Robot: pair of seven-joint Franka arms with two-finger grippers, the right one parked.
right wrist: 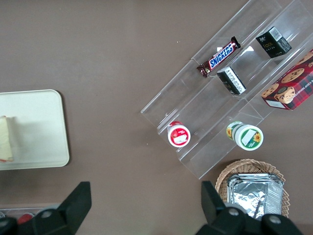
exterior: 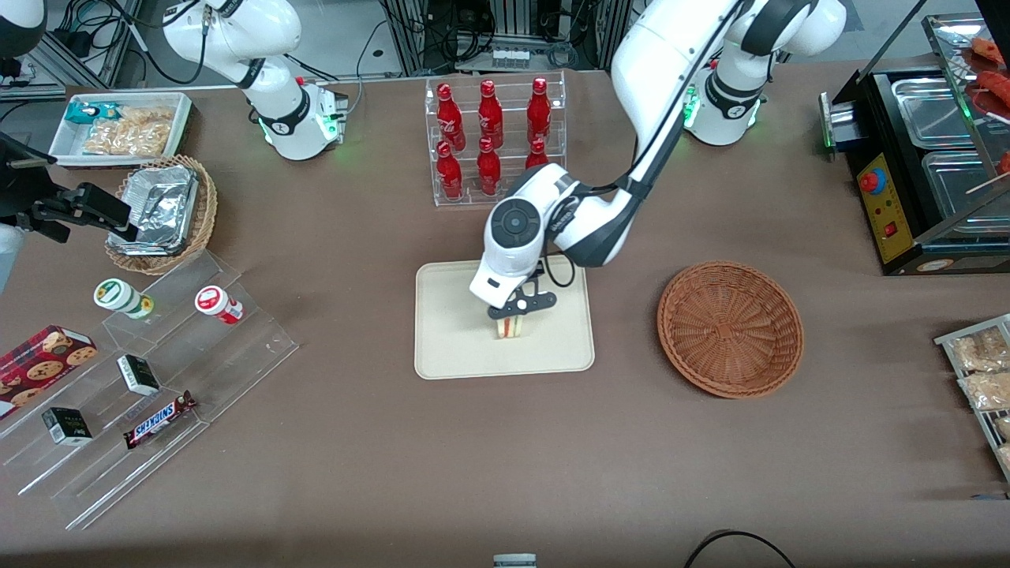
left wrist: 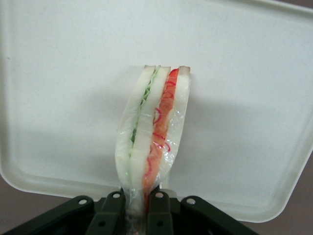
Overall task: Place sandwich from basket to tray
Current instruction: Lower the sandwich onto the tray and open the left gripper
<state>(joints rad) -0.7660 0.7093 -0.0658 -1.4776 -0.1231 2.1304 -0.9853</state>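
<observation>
**Sandwich gripped over the tray, basket bare**

The gripper sits just below the centre of the front view, over the tray, its two fingers pressed close together on the narrow end of the sandwich. The wedge hangs just above the tray with its cut edge upright, well inside the rim.

Counts, working outward: one sandwich, one tray, one reddish-brown basket lying toward the working arm's end of the table, apart from the tray, with nothing in it. Above the tray in the frame stands a clear rack with six red bottles, three to a row. At upper left is one white bin of snacks and one tan basket with foil containers. The stepped clear stand at lower left carries two round tubs, two small dark boxes, one Snickers bar and one cookie box.

The left wrist view best shows the sandwich's layers: three pale bread slices with a green filling line and a red one between them, under a clear wrap, pinched at the fingers. The right wrist view shows the sandwich as a pale sliver at the tray's edge and looks straight down on the stepped stand. Only the front view shows the basket and all the bottles.
</observation>
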